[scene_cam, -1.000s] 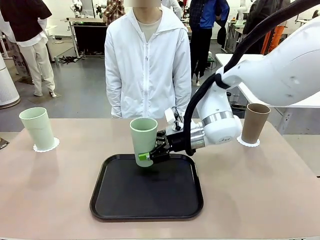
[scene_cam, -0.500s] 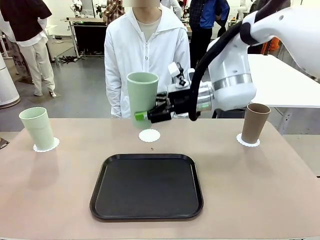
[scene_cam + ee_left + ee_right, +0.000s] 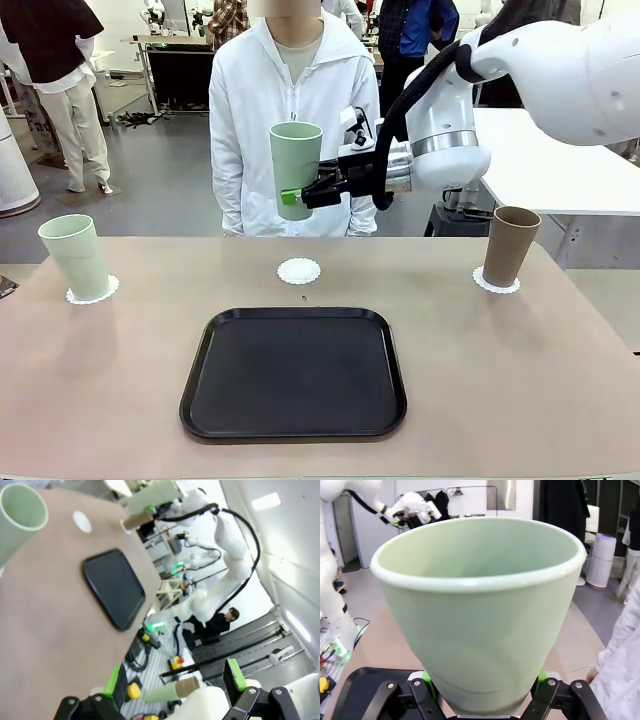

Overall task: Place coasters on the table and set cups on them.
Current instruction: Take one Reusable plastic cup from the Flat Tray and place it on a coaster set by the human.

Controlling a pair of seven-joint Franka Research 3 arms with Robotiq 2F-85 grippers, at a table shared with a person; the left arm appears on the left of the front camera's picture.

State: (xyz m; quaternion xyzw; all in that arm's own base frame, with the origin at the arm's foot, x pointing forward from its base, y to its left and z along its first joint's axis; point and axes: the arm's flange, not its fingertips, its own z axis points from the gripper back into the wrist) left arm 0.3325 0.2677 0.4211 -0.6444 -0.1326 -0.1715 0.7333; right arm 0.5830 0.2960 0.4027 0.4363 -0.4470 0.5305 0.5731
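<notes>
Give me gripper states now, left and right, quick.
Left gripper: open, holding nothing.
Right gripper: closed on a pale green cup, held upright in the air above the table.

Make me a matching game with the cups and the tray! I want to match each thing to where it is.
Things:
1. brown cup
2. held green cup
3. other green cup
4. black tray

Places:
A. in the middle of the table, with nothing on it
B. up in the air, gripped by the right gripper
C. on a coaster at the robot's left side of the table
D. on a coaster at the robot's right side of the table

Pairs: 1-D, 2-B, 3-C, 4-A
</notes>
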